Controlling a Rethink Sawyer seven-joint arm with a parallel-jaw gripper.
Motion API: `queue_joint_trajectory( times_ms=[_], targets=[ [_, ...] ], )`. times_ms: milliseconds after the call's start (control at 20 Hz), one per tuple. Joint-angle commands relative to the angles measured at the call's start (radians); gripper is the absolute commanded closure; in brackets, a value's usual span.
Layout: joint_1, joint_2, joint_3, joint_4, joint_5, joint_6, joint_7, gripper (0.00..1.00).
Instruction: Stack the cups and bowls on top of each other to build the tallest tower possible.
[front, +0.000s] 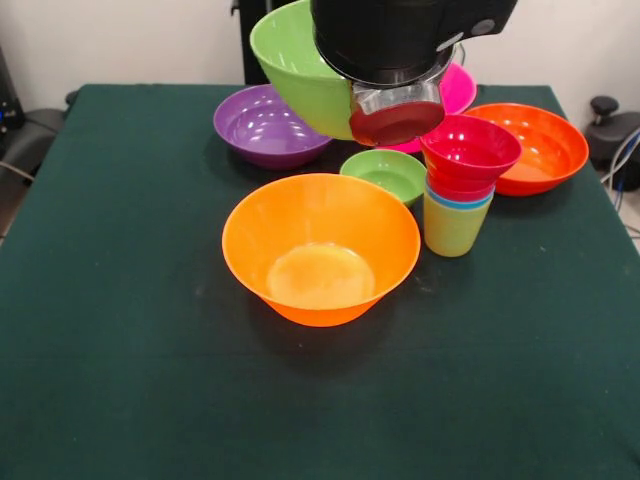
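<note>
I hold the lime bowl (300, 70) tilted above the purple bowl (finger state hidden, cannot tell) for stacking.

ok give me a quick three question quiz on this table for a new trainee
1. True or false: the large glossy orange plastic bowl at the front is empty.
2. Which colour is the lowest cup in the stacked tower? A blue, B yellow-green, C red.
3. Fill in: the big lime green plastic bowl beside the black gripper is ____ (level or tilted).
Key: 1 true; 2 B, the yellow-green translucent plastic cup; 3 tilted.
</note>
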Motion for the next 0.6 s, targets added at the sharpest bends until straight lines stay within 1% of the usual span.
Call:
queue_joint_trajectory(
  times_ms=[50,150,250,450,600],
  targets=[
    [0.048,-0.156,-0.013,0.264,-0.134,-0.228,-0.333,1.0],
    [0.037,-0.189,-0.014,0.321,-0.147,-0.256,-0.373,1.0],
    [0.031,-0.207,-0.017,0.341,-0.152,-0.251,-0.397,1.0],
    [0.03,-0.207,-0.01,0.343,-0.153,-0.256,-0.38,1.0],
    [0.035,-0.191,-0.012,0.314,-0.154,-0.246,-0.353,1.0]
  ],
)
